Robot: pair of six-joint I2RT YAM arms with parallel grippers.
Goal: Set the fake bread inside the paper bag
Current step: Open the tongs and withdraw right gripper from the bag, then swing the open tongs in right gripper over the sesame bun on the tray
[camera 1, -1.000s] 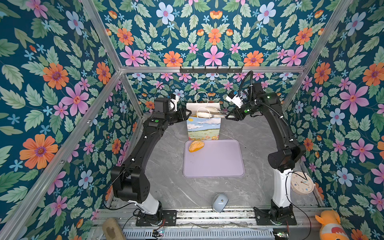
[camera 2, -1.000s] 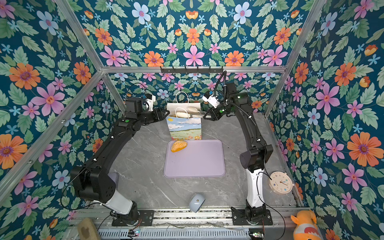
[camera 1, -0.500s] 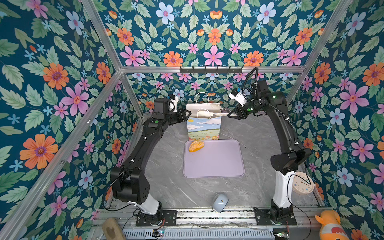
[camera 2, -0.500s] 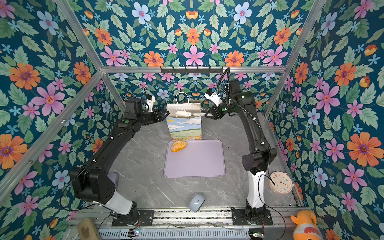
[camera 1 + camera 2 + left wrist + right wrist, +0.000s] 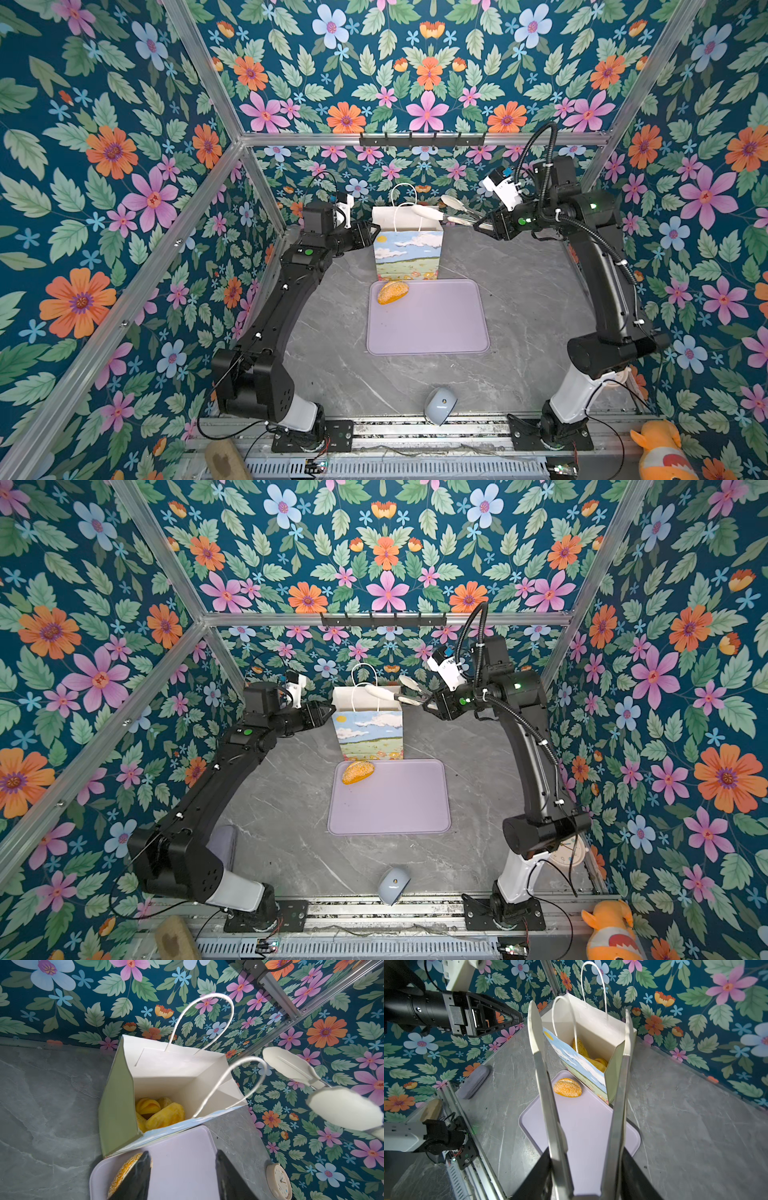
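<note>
We see fake bread [image 5: 164, 1113] in the paper bag [image 5: 176, 1064], one seeded bun [image 5: 392, 291] left on the tray [image 5: 436, 332]. Right fingers [image 5: 535, 1180] grip empty tongs [image 5: 545, 1095]; left fingers [image 5: 137, 1178] wide, empty.

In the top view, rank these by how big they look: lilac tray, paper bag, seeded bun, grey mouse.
1. lilac tray
2. paper bag
3. grey mouse and seeded bun: about alike. The mouse seems nearer the camera, so I won't rank them.
</note>
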